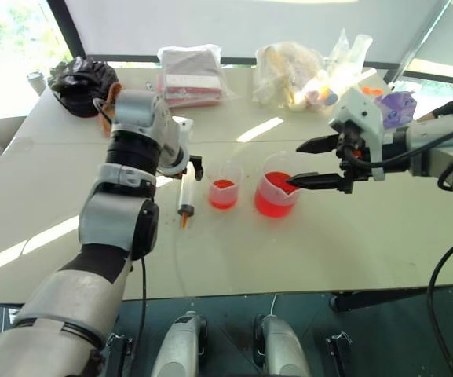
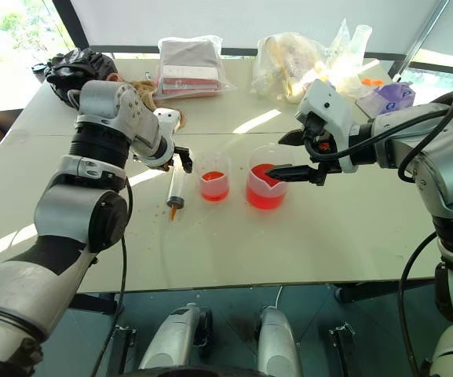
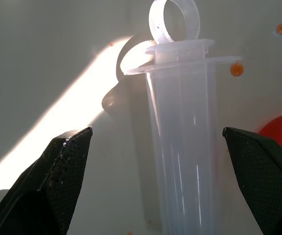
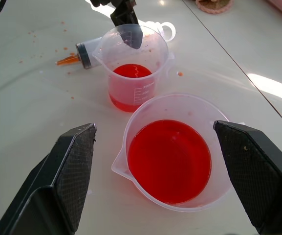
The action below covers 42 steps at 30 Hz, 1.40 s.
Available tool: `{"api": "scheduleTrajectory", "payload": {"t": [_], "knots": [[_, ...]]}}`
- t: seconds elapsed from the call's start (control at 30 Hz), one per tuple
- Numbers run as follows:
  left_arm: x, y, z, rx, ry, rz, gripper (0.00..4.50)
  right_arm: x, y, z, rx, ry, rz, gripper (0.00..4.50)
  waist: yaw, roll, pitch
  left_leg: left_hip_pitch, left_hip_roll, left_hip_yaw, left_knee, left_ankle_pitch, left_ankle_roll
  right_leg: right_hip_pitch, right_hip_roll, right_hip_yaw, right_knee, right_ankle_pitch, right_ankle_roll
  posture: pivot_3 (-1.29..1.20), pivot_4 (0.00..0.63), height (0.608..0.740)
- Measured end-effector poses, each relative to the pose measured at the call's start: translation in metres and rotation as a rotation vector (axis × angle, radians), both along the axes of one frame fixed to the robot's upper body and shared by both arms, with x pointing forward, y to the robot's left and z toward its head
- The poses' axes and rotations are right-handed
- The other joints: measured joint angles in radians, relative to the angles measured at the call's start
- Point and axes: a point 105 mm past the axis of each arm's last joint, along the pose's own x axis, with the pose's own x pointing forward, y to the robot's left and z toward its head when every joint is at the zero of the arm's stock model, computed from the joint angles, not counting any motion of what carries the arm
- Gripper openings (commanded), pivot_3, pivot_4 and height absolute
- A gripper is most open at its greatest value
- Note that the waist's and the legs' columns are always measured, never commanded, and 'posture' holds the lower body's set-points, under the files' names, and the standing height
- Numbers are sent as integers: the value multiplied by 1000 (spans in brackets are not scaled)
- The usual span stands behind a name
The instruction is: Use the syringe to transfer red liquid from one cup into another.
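Left wrist view: your left end effector (image 3: pixel 155 181) straddles the syringe (image 3: pixel 182 147) flat on the desk (image 1: pixel 352 243), wide open, empty. Off-center closing could roll it into the smaller cup (image 1: pixel 224 185). Right end effector (image 4: pixel 172 181), open and empty, hovers over the larger cup (image 4: pixel 172 152); dropping could tip it.

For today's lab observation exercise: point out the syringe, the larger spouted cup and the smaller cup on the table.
syringe (image 1: pixel 185 192), left eye view, middle of the clear barrel.
larger spouted cup (image 4: pixel 131 128), right wrist view, bare rim wall above the red liquid.
smaller cup (image 1: pixel 224 194), left eye view, side wall at the liquid level.
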Motion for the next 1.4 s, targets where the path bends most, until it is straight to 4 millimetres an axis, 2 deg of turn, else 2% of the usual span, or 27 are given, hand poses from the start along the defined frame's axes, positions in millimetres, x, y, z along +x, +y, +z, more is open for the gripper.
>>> {"api": "scheduleTrajectory", "payload": {"t": [0.17, 0.4, 0.5, 0.67, 0.7, 0.97, 1.07, 1.13, 1.3, 1.4], "knots": [[2, 2, -18, -15, 36, 48, 4467, 0, 0, 0, 1, -3, -5, 4045, 0, 0, 0, 0, 0, 0, 0, 0, 0, 0, 0, 0, 0, 0, 0, 0, 150, 740], [12, 2, -20, -29, -14, 79, 4467, 1, 0, 0, 1, -5, -7, 4045, 1, 0, 0, 1, 0, 0, 0, 0, 0, 0, -1, 0, 0, 0, 0, 0, 150, 740], [15, 1, -20, -29, -32, 82, 3709, 1, 0, 0, 1, -6, -8, 4045, 1, 0, 0, 1, 0, 0, 0, 0, 0, 0, -1, 0, 0, 0, 0, 0, 150, 740], [17, 2, -20, -39, -40, 91, 1675, 1, 0, 0, 1, -7, -10, 4045, 2, 0, 0, 1, 0, 0, 0, 0, 0, 0, -1, 0, 0, 0, 0, 0, 150, 740], [17, 1, -20, -43, -39, 92, 1458, 1, -1, 0, 0, -8, -10, 4045, 2, 0, 0, 1, 0, 0, 0, 0, 0, 1, -1, 0, 0, 0, 0, 0, 150, 740], [20, 5, -16, -88, -62, 131, 1450, 1, -1, 1, 0, -13, -12, 4045, 0, 0, 0, 1, 1, 0, 0, 0, -1, 0, -1, 0, 0, 0, 0, 0, 150, 740], [29, 18, 0, -152, -178, 176, 1450, 2, -1, 1, 1, -14, -13, 4045, -2, -1, 0, 0, 2, 0, 0, 0, -1, -2, -1, 0, 1, 0, 0, 0, 150, 740], [31, 29, 19, -208, -251, 200, 1450, 2, -1, 1, 1, -15, -17, 4045, -2, -1, 0, 0, 2, 0, 0, 0, -1, -2, -1, 0, 1, 0, 0, 0, 150, 740], [31, 52, 88, -393, -560, 156, 1450, 5, -4, 3, 6, -31, -35, 4045, -1, 0, 0, -1, 2, 1, -1, 0, -2, -2, -1, 0, 1, 0, 0, 0, 150, 740], [26, 45, 124, -459, -709, 77, 1450, 7, -6, 6, 12, -47, -46, 4045, 9, -1, 0, -1, 1, -1, 0, 0, -2, 0, -1, 0, 0, 0, 0, 0, 150, 740]]}}
